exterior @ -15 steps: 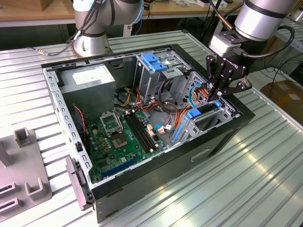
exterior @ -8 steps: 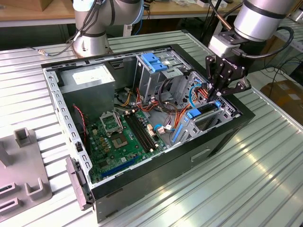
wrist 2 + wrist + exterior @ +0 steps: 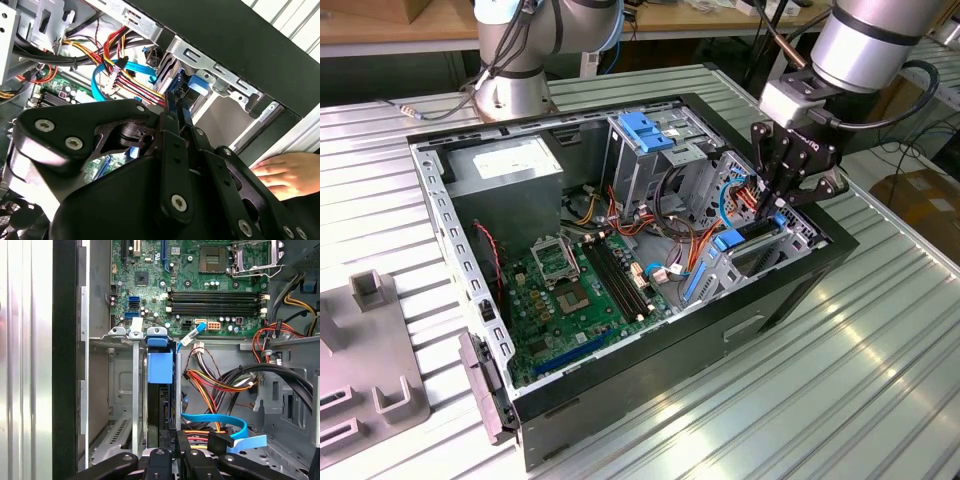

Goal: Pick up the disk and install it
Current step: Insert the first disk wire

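The disk (image 3: 160, 371), a dark slab with a bright blue carrier rail, stands on edge in a slot of the metal drive bay (image 3: 117, 390) at the front corner of the open computer case (image 3: 650, 400). In the exterior view the disk's blue rail (image 3: 730, 241) shows just below my gripper (image 3: 773, 205), which reaches down into the bay on that view's right. My gripper (image 3: 175, 439) is shut on the disk's near edge, and the black fingers (image 3: 170, 132) pinch the thin blue edge (image 3: 176, 102) in the second wrist view.
A fixed blue bracket (image 3: 645, 131) tops the tall drive cage. Bundled wires (image 3: 220, 385) and a blue flat cable (image 3: 220, 419) lie close beside the bay. The motherboard (image 3: 570, 290) covers part of the case floor. A person's hand (image 3: 290, 172) rests on the table outside the case. A grey fixture (image 3: 370, 370) sits at the exterior view's left.
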### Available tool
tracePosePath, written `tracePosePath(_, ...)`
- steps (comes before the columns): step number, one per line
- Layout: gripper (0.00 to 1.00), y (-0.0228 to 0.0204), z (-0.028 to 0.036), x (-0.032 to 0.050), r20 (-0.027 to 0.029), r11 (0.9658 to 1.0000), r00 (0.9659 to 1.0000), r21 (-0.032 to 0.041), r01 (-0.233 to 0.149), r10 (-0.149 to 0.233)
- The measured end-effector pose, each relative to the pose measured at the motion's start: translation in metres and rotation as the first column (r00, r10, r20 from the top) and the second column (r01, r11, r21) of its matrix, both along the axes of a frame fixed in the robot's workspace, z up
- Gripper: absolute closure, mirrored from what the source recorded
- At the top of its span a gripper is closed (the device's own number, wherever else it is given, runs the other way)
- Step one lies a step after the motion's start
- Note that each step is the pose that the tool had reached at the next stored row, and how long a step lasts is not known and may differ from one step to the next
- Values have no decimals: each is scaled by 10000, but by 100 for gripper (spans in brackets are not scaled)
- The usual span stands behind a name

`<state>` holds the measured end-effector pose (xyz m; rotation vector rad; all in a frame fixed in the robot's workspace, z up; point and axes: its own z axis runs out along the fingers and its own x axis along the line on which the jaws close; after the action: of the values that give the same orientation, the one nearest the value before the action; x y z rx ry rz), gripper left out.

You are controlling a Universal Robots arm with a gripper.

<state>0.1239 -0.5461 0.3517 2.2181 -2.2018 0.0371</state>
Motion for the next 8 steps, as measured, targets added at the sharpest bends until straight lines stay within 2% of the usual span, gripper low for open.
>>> tracePosePath(2,84,-14,-3,-1,0,10000,10000,3,1,-1)
tracePosePath(8,84,-16,-8,0,0,10000,10000,2,1,-1)
